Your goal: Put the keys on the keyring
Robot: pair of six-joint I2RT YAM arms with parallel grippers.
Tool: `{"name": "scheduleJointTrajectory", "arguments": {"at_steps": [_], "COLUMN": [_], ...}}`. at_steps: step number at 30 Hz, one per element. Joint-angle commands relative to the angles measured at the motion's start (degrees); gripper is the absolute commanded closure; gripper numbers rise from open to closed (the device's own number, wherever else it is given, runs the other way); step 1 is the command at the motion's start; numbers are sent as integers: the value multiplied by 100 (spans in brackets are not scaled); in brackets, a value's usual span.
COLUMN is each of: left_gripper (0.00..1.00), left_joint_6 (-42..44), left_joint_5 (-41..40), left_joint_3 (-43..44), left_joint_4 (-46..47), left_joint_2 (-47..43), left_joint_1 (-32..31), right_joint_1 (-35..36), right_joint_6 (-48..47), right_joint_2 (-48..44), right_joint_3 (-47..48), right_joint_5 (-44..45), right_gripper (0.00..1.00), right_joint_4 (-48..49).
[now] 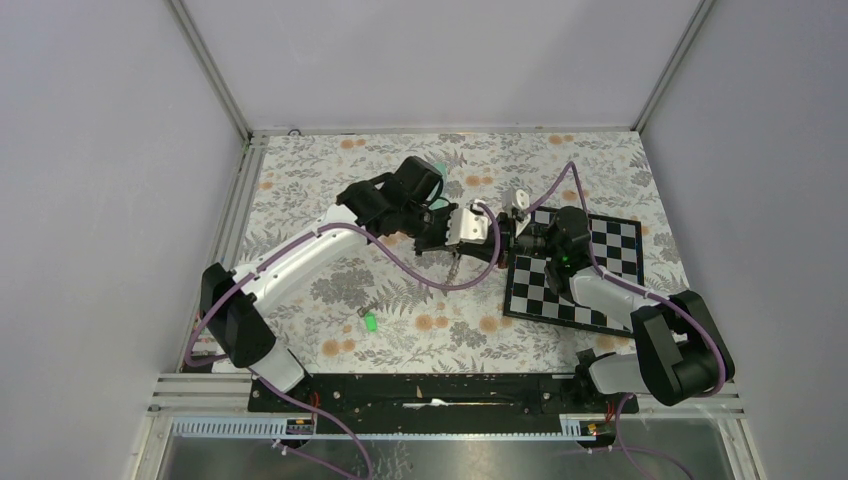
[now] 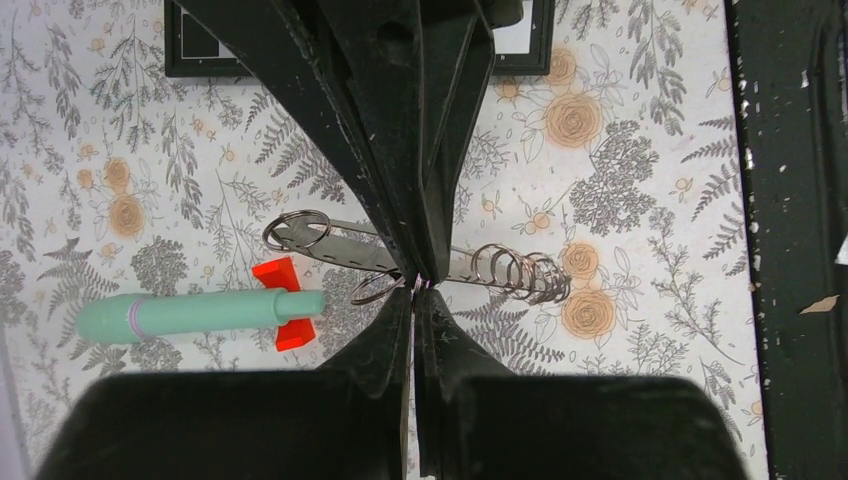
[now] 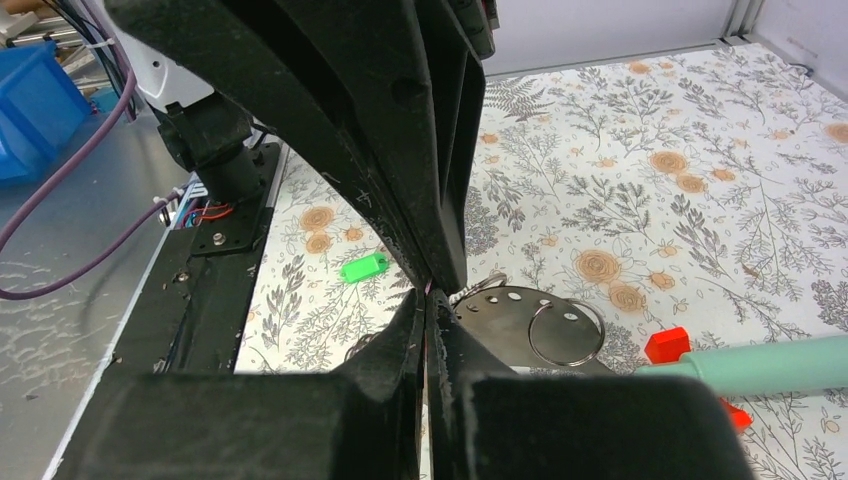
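**A:** Where is the keyring (image 2: 335,248) just now?

**B:** It shows against the flowered bench (image 1: 610,165), near the middle, under the spot where the two arms meet. It is a grey strap with a row of small holes. A large split ring (image 2: 297,230) sits at its far end and a bunch of wire rings (image 2: 520,272) at the end nearer the arm bases.

**A:** And the jaws?

**B:** Both pairs are closed. The left jaws and the right jaws point at each other, tip against tip, with no gap showing in either pair. In both wrist views the tips come together right over the strap, about halfway along it. A small ring (image 2: 375,290) lies just beside that point.

**A:** Do they grip the strap?

**B:** I cannot tell. The fingertips hide the spot, so whether anything is pinched there is unclear.

**A:** The keys?

**B:** The green-headed key (image 1: 370,322) lies alone on the bench, well apart from the keyring, toward the near edge and in front of the left arm. Nothing touches it. The darker key I cannot make out.

**A:** What else is there?

**B:** A teal stick (image 2: 200,313) with a red base (image 2: 272,272) lies on the bench, beyond the strap's far end, mostly under the left arm in the top view. A black and white checkerboard (image 1: 620,245) lies on the right side, partly under the right arm
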Motion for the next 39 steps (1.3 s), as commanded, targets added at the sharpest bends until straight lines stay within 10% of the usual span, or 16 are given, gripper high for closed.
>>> {"name": "scheduleJointTrajectory", "arguments": {"at_steps": [1,13,26,39], "left_gripper": [100,69,67,53], "left_joint_6": [-123,-324,-1082,-1374], "left_joint_5": [723,2056,3140,2123], "left_joint_3": [352,-217,-869,-1430], "left_joint_4": [264,775,1757,2470], "left_joint_2": [-124,-323,-455,-1068], "left_joint_1": [193,820,1139,1426], "right_joint_1": [37,-190,-302,-337], "right_joint_6": [28,1409,2041,2036], "right_joint_2": [-18,-190,-184,-120], "right_joint_3": [216,263,233,184], "right_joint_5": [147,15,184,200], "right_gripper": [100,100,100,100], "right_joint_4": [-47,1258,1841,1768]}}
